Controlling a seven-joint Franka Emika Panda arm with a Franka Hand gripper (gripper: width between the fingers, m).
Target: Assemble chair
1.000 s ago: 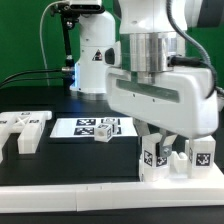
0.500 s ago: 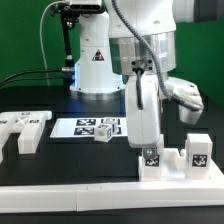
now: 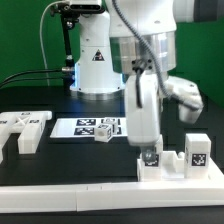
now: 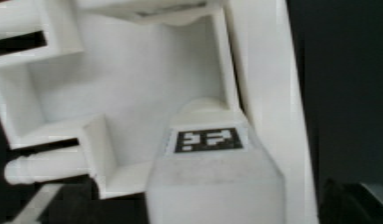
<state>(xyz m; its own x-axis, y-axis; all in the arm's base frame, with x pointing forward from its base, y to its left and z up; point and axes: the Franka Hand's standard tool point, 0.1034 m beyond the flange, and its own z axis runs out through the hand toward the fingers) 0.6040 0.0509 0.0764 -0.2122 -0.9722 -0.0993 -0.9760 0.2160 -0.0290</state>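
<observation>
My gripper (image 3: 150,150) hangs edge-on at the exterior view's right, its fingertips down on the white chair assembly (image 3: 175,162), which stands on the table and carries marker tags. The jaws look open at a tagged white piece of that assembly. In the wrist view the white chair part (image 4: 126,90) fills the picture, with a black-and-white tag (image 4: 209,140) on the pale upright piece between the dark gripper fingers (image 4: 214,195). A small white tagged block (image 3: 103,137) lies by the marker board. More white chair parts (image 3: 22,130) lie at the exterior view's left.
The marker board (image 3: 85,127) lies flat in the middle of the table. The robot's white base (image 3: 97,60) stands behind it. A white ledge (image 3: 70,185) runs along the table's front edge.
The gripper has turned about an eighth of a turn, from broadside a second ago to edge-on, staying over the same spot on the chair assembly. Since half a second ago little has moved.
</observation>
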